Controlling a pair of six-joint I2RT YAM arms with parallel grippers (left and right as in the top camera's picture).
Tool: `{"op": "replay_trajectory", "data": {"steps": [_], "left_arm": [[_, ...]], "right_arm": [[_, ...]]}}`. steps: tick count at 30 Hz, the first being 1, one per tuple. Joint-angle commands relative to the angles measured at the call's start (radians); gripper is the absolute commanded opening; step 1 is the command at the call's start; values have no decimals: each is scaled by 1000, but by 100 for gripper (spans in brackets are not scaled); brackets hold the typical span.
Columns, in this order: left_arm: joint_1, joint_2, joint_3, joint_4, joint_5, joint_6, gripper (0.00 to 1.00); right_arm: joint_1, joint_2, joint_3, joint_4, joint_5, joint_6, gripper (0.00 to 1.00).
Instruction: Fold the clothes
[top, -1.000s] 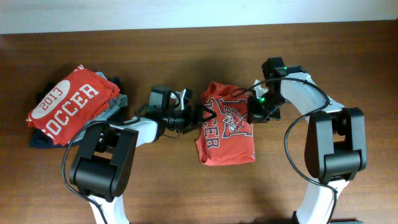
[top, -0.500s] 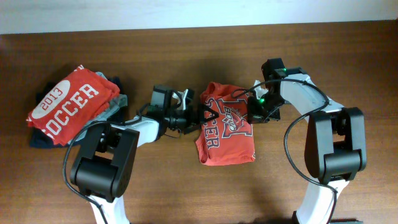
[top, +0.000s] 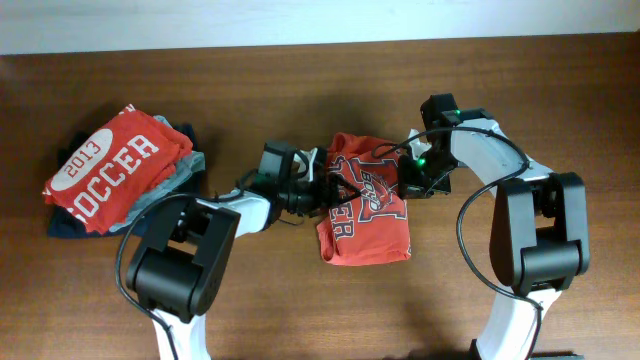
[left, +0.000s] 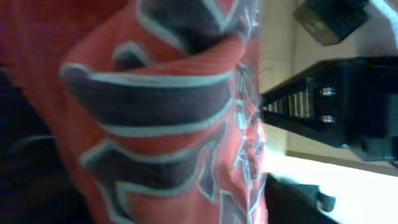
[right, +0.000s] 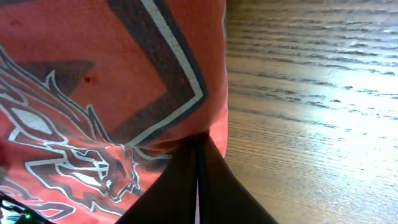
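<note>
The clothes (top: 365, 215) are an orange-red T-shirt with a navy-and-white logo, lying folded into a rough rectangle at mid-table. My left gripper (top: 325, 190) is pushed into its left edge. In the left wrist view the printed fabric (left: 155, 112) fills the space between the fingers, and one black finger (left: 298, 202) shows at the lower right; how tightly the jaws hold is hidden. My right gripper (top: 408, 172) sits at the shirt's upper right edge. In the right wrist view it (right: 200, 146) is shut, pinching the shirt's hem (right: 93, 74) at its tips.
A pile of folded garments lies at the far left, topped by a red "2013 SOCCER" shirt (top: 110, 170) over grey and navy pieces (top: 190, 165). Bare wooden table (top: 300, 300) surrounds the arms. The right arm (left: 329, 93) shows close by in the left wrist view.
My left gripper has slid to the right onto the shirt's left edge, and its jaws have narrowed around the fabric. The right gripper has stayed shut in place.
</note>
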Motion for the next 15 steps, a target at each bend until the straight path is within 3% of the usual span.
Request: {"op": "replay_trajectory", "data": {"steps": [1,4,11,12,14,15], "left_arm": [[-11,58,-34,-2,-84,-4,47],[-13,58,-34,39,-79,-4,31],[-37,58,-34,200,7,15,26],[-41,58,-34,202,7,15,33],[-50,58,-34,202,6,15,64],[-53,58,-34,202,4,15,65]], "right_arm": [[6,15,-16,-3,9,-10,4],[6,15,-16,-4,8,-10,4],[6,15,-16,-5,8,-10,4],[6,15,-16,-5,9,-10,4],[6,15,-16,-5,9,-10,4],[6,15,-16,-5,8,-10,4]]}}
